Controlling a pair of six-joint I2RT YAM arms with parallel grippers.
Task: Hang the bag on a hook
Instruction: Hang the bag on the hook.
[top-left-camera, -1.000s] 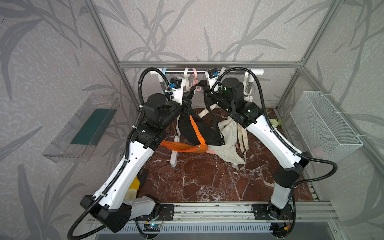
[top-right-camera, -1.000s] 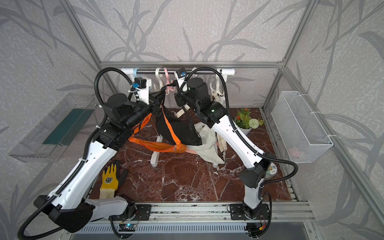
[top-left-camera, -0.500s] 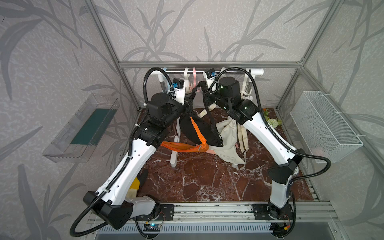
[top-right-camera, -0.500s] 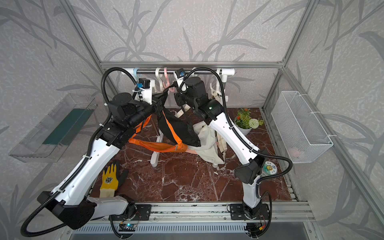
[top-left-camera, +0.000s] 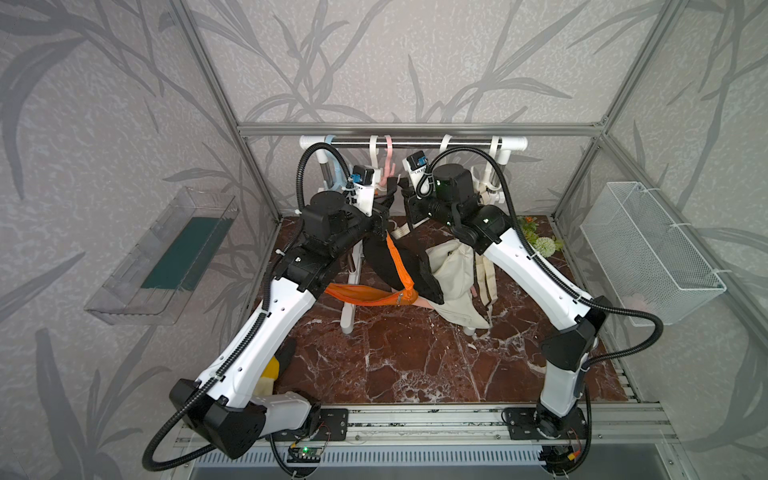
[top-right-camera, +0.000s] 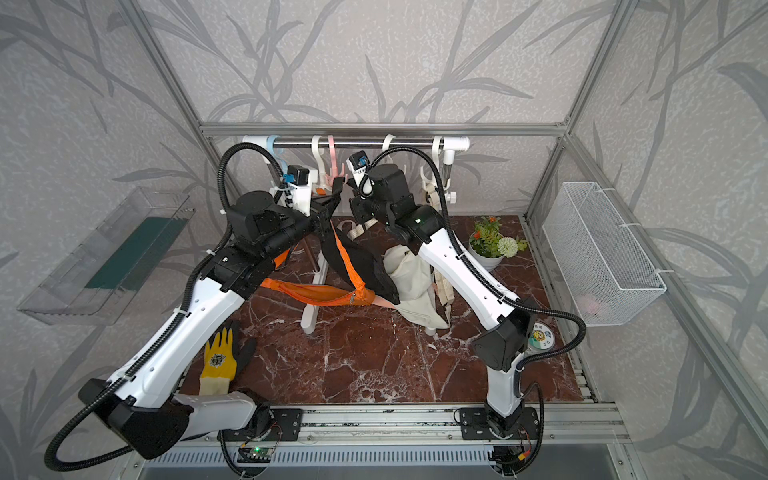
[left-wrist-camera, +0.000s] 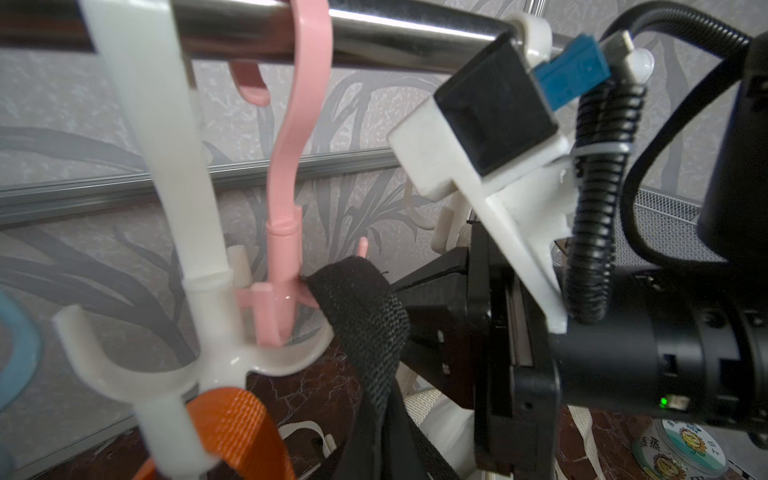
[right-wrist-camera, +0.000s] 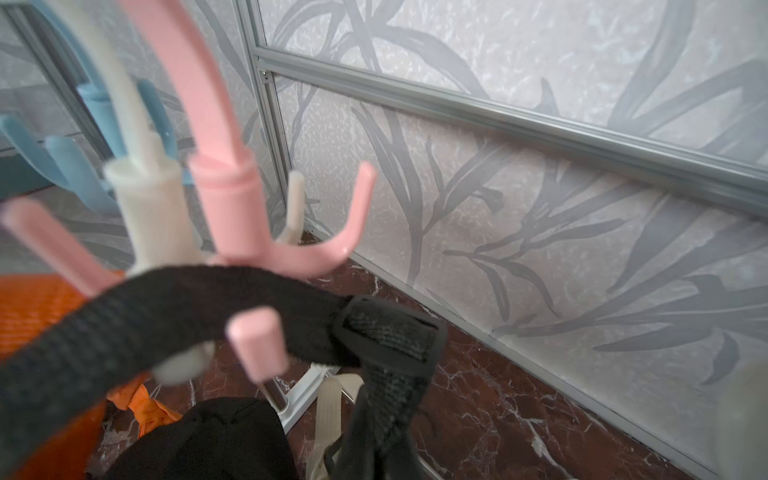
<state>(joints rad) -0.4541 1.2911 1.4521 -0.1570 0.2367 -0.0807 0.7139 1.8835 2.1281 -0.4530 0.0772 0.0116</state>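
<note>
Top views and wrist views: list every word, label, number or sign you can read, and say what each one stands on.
"蒸蒸": seems to read so on the round sunflower-printed lid in the left wrist view; its other characters are too blurred to read.
Round emblem on the yellow glove: too small to read.
Dark print on the right wrist camera mount: too small to read.
No other text shows.

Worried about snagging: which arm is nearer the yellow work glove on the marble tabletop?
Left. The left arm passes beside the yellow work glove; the right arm stands far across the tabletop.
</note>
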